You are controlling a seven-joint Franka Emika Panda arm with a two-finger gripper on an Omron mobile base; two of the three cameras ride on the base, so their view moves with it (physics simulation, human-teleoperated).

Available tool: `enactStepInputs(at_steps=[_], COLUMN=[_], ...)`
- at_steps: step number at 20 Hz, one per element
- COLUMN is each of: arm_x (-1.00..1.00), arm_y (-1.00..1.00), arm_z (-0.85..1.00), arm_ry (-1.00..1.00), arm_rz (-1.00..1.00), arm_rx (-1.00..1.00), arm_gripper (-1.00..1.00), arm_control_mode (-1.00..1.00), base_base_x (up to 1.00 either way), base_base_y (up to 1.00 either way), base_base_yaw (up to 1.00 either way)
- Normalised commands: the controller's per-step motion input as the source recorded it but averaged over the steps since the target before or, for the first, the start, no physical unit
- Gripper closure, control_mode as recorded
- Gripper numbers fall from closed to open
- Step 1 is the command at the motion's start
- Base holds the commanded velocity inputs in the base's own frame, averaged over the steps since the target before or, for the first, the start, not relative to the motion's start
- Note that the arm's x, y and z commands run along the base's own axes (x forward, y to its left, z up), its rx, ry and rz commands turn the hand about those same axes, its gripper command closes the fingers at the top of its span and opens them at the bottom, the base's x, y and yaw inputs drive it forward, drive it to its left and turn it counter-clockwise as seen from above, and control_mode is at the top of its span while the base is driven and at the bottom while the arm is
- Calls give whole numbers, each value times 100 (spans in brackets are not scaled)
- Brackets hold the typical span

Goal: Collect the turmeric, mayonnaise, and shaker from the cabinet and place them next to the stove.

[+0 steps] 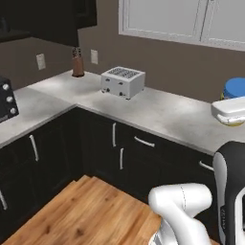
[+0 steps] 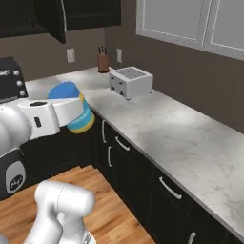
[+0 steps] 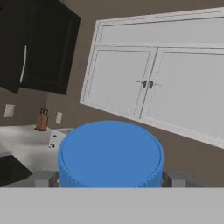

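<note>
Gripping the mayonnaise (image 3: 110, 154) by its sides, the gripper (image 3: 110, 178) has its two grey fingers (image 3: 43, 178) set wide, one against each flank of the stout jar just under the blue lid, which is why the jaws stand so far apart without being empty. From the right base view the jar (image 2: 76, 112) hangs clear of the grey counter (image 2: 157, 128), carried tilted at the end of the white arm so that it must be straightened to go down flat on its base. Going left to right along the worktop in that view: the black toaster oven (image 2: 10, 76) at the far corner, then the knife block (image 2: 102, 61) against the wall, then the white toaster (image 2: 130, 82), and beyond it a long bare stretch of marble. Above the corner hangs the cabinet (image 2: 71, 16) with its door swung out, as it must be for reaching the shelf. The white-framed cabinet doors (image 2: 190, 24) run along the right-hand wall. My guess is the jar is in transit towards the cooktop, with the other two items yet to be dealt with or already placed; I cannot tell which.
</note>
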Motion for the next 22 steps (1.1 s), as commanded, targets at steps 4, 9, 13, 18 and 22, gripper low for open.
enactStepInputs(at_steps=[4, 9, 13, 18, 22], arm_x=[0, 0, 0, 0, 0], arm_y=[0, 0, 0, 0, 0], arm_z=[0, 0, 0, 0, 0], arm_ry=[0, 0, 0, 0, 0], arm_rz=[0, 0, 0, 0, 0], arm_rx=[0, 0, 0, 0, 0], arm_gripper=[100, 100, 100, 100, 100], arm_control_mode=[100, 100, 100, 100, 100], base_base_x=[-10, -7, -1, 0, 0], base_base_y=[-38, -36, -43, -54, -57], base_base_yaw=[-41, -41, -39, -36, -34])
